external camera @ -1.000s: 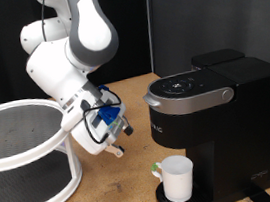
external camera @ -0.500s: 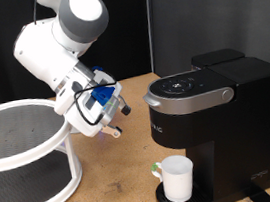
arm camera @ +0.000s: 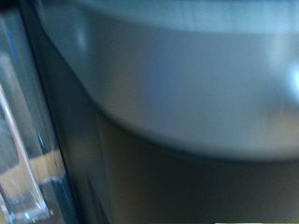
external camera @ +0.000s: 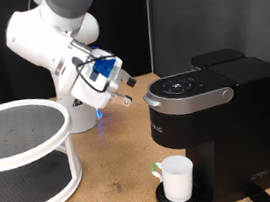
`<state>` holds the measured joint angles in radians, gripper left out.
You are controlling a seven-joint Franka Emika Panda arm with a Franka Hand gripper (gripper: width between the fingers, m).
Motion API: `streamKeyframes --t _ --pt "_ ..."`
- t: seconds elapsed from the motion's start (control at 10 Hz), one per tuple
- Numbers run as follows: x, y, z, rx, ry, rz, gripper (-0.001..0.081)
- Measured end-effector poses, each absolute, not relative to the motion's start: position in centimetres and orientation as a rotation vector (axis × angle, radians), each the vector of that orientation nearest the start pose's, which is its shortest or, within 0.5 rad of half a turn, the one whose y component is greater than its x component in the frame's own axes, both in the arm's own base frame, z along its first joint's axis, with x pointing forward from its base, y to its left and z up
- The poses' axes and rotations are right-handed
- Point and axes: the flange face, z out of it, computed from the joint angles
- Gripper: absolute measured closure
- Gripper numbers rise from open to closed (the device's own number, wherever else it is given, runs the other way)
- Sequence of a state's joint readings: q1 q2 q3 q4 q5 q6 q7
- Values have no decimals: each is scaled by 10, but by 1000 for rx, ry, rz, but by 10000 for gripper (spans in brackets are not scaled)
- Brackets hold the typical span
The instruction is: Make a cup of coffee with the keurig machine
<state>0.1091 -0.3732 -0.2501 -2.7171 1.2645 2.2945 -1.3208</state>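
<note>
The cup (external camera: 177, 179) stands on the drip tray under the coffee machine (external camera: 215, 120), lower right of frame. The pincer (external camera: 126, 90) hangs just left of the lid; it is open. Approaching the lid squarely seems wise.

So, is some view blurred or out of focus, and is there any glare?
Wrist view: largely blurred, mostly soft grey and dark bands, but a clear plastic part at the left edge is fairly sharp. Exterior view: mostly sharp; the keurig machine and the cup are clear, with a soft sheen on the machine's lid. The tool is slightly smeared, beside the brew head.
</note>
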Motion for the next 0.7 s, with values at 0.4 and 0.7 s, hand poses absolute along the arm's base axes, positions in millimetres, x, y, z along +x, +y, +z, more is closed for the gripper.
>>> streamKeyframes --t 0.4,0.7 --pt "381 -29 399 -2196 -304 -770 6" --pt "376 -30 437 -2163 -291 -802 6"
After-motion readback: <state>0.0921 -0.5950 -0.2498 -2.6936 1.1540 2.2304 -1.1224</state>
